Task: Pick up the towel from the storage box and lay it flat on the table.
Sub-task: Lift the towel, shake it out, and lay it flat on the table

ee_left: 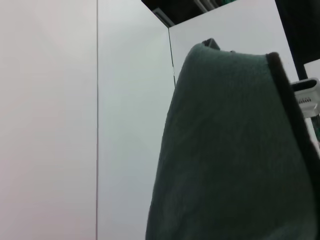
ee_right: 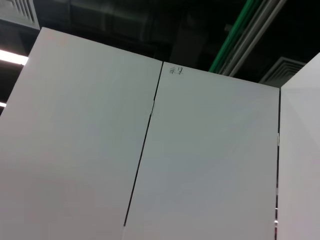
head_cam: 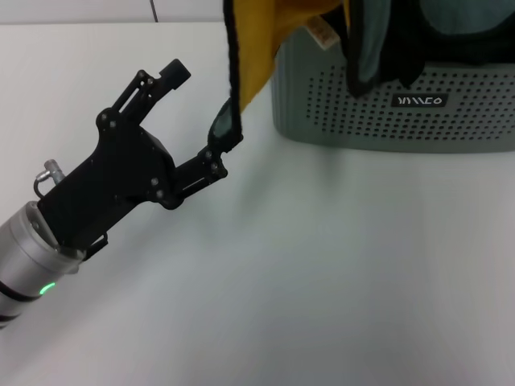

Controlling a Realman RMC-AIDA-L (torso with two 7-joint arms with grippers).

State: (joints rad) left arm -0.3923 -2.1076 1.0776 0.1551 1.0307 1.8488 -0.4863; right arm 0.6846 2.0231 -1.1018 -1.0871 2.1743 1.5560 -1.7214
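Observation:
The towel (head_cam: pixel 261 48) hangs down from beyond the top edge of the head view, mustard side facing me, black edging on its left side and a white label (head_cam: pixel 322 32) near the box. What holds it up is out of view. Its lowest corner (head_cam: pixel 225 127) shows the dark grey-green side and rests against the lower fingertip (head_cam: pixel 214 154) of my left gripper (head_cam: pixel 197 112), which stands open on the left above the table (head_cam: pixel 322 265). The left wrist view is half filled by the towel's grey-green side (ee_left: pixel 235 150). The storage box (head_cam: pixel 386 112) stands at the back right. My right gripper is out of view.
A teal-grey cloth (head_cam: pixel 366 56) and a black cloth (head_cam: pixel 402 40) drape over the box's front rim. The right wrist view shows only white wall panels (ee_right: pixel 150 165) and a dark ceiling.

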